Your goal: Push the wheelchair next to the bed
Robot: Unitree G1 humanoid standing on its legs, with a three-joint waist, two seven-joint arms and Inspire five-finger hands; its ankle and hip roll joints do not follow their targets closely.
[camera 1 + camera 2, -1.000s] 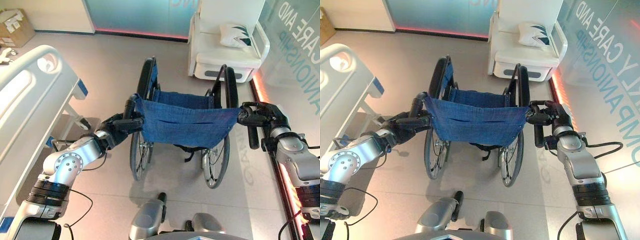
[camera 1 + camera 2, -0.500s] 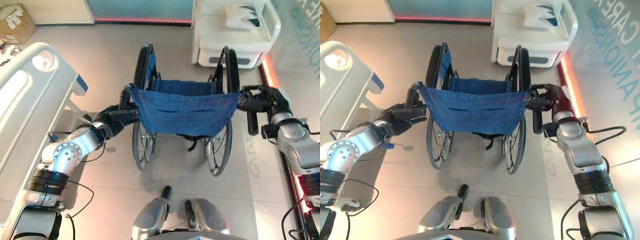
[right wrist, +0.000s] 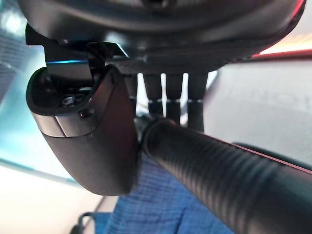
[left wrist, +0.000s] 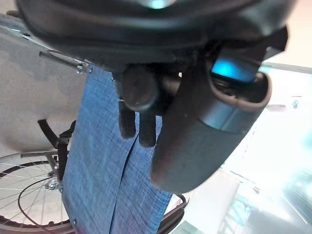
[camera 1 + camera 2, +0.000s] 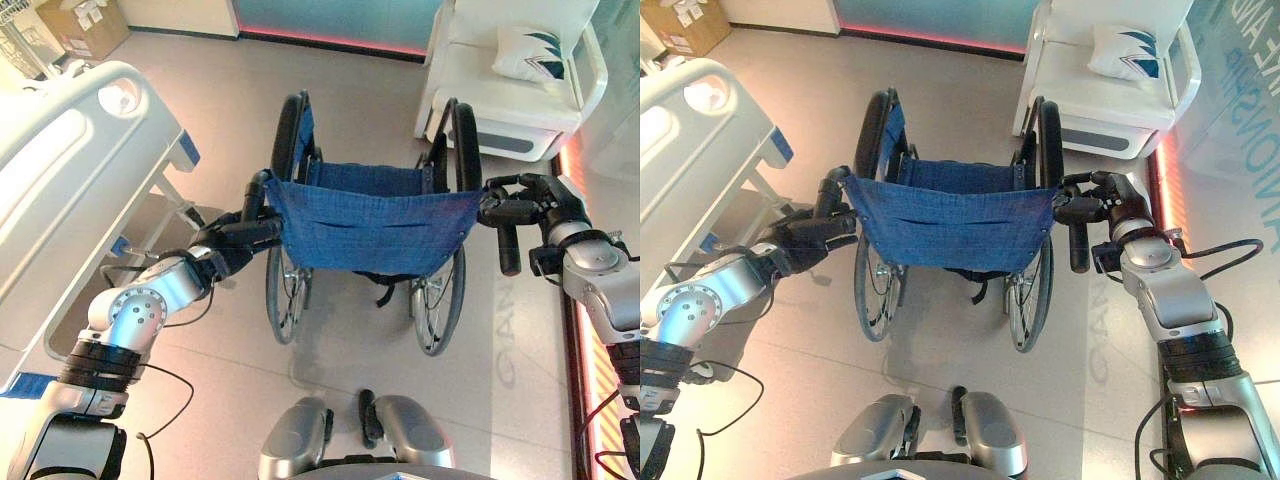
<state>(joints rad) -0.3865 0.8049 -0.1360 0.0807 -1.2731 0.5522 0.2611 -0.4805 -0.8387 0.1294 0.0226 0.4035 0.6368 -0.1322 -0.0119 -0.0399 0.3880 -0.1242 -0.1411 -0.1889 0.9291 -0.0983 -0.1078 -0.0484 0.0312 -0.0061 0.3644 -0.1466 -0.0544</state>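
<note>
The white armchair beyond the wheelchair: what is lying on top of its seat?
On the white armchair a white cushion with a dark leaf pattern leans in the back corner. The rest of the visible seat is bare. The wheelchair covers a low part of the armchair's front.

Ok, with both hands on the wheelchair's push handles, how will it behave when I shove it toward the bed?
The wheelchair should roll easily on its big spoked wheels over the smooth floor. Its blue cloth back sags, so it probably flexes. With the left hand and right hand each on a handle, uneven pushing would likely swing it toward the bed.
</note>
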